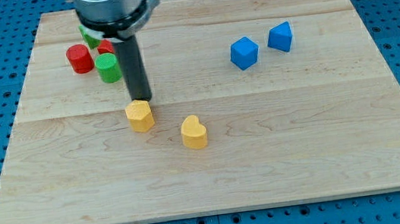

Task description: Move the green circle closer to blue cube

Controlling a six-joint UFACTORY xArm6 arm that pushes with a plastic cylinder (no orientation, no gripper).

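My tip (141, 100) touches 1 of 2 yellow blocks (139, 115); 2 blue blocks (244, 52), 1 green circle (108, 67)

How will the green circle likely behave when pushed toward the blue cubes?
The green circle stands upright on a flat end, so it should slide, not roll. It looks small and rigid, probably light. My tip is beside the yellow block; an off-centre push may make it veer.

Far left sits a red cylinder (79, 59); two yellow blocks (139, 115) (194, 132) lie near centre; a blue block (280, 37) far right, on a wooden board (303, 145).
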